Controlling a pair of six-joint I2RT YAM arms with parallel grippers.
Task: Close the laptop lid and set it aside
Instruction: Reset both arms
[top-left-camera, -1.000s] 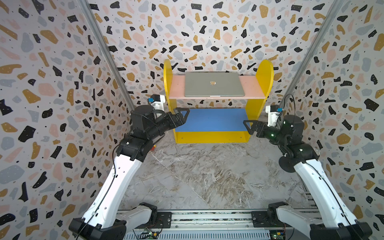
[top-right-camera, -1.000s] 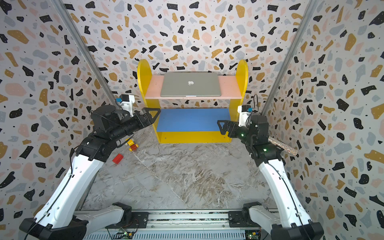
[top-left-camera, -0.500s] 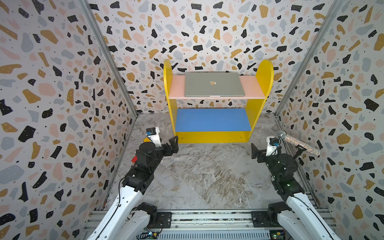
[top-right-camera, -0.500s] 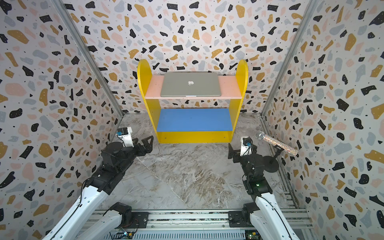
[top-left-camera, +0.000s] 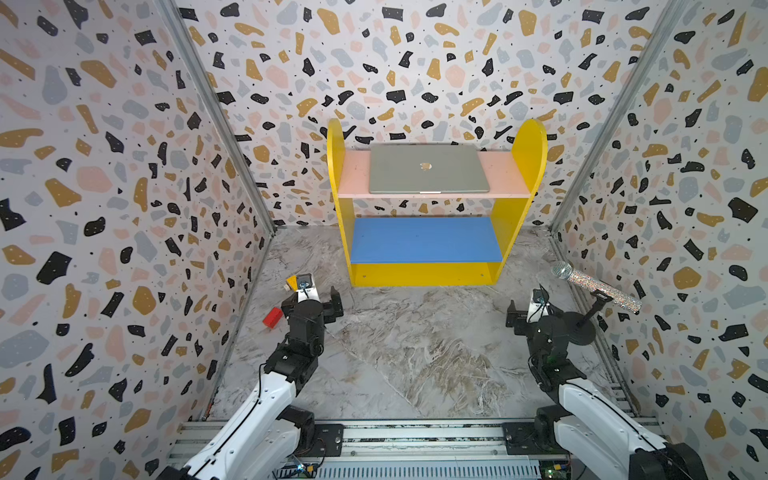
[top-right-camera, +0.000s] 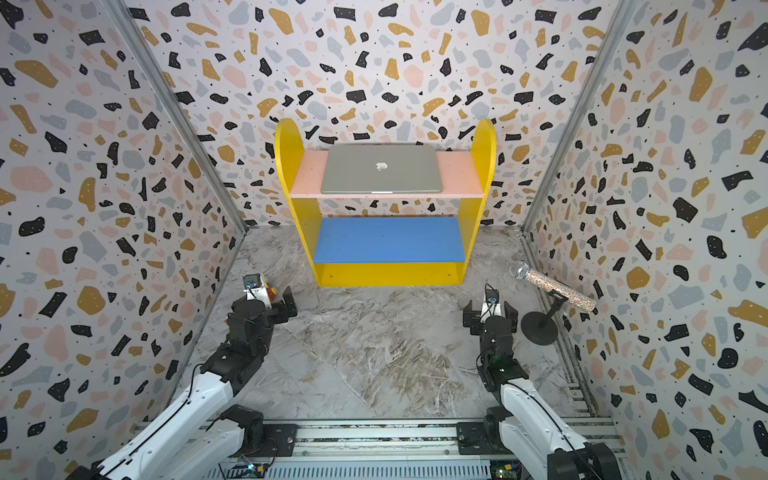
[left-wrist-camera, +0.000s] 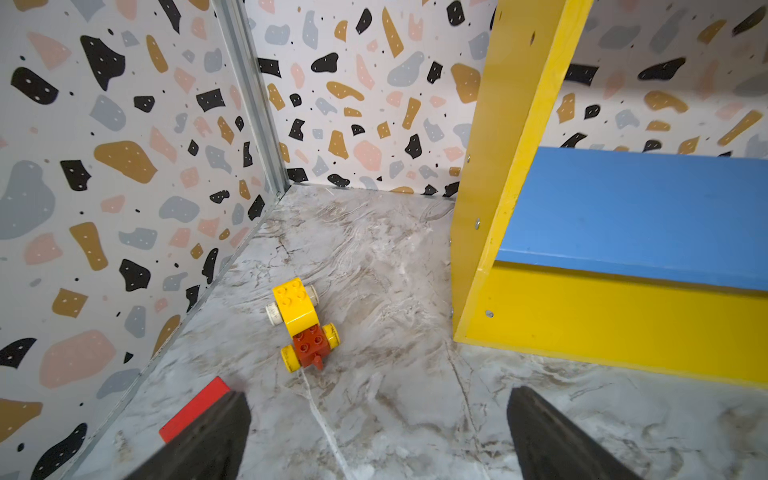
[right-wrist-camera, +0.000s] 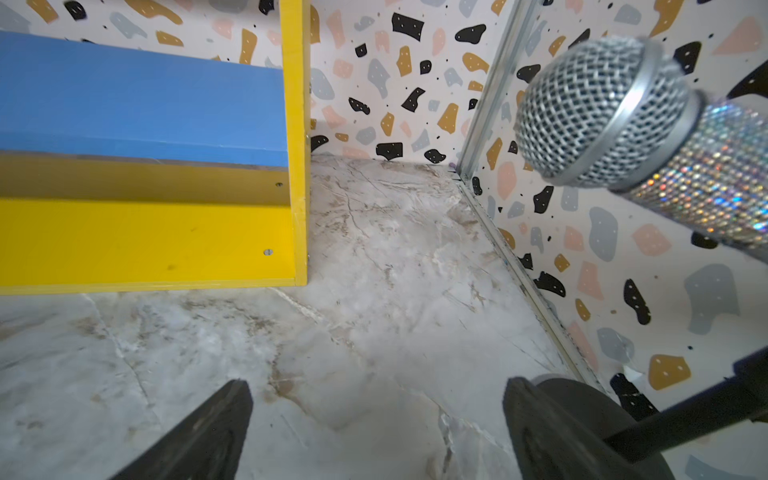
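The thin silver-grey metal laptop (top-left-camera: 428, 170) lies flat on the pink top board (top-left-camera: 353, 174) of a yellow two-tier wooden shelf (top-left-camera: 528, 141) that stands against the back wall. It sits about midway along the board, with bare pink on either side. Its lid (top-right-camera: 380, 174) is shut down onto the base, silver outside facing up, and the logo at its centre shows in both top views. Below it is the shelf's blue lower board (top-left-camera: 424, 241).

Both arms sit low over the marble-patterned table (top-left-camera: 415, 353), in front of the shelf and well apart from the laptop. The left fingers (left-wrist-camera: 208, 440) stand wide apart with nothing between them and point toward a small yellow and red toy brick car (left-wrist-camera: 301, 324). A flat red block (left-wrist-camera: 195, 409) lies just beside one of them. The right fingers (right-wrist-camera: 199, 436) are likewise spread wide and hold nothing. One is close beside the round black base (right-wrist-camera: 582, 411) of a stand that carries a tilted, glittery silver microphone (right-wrist-camera: 623, 124) near the right wall.
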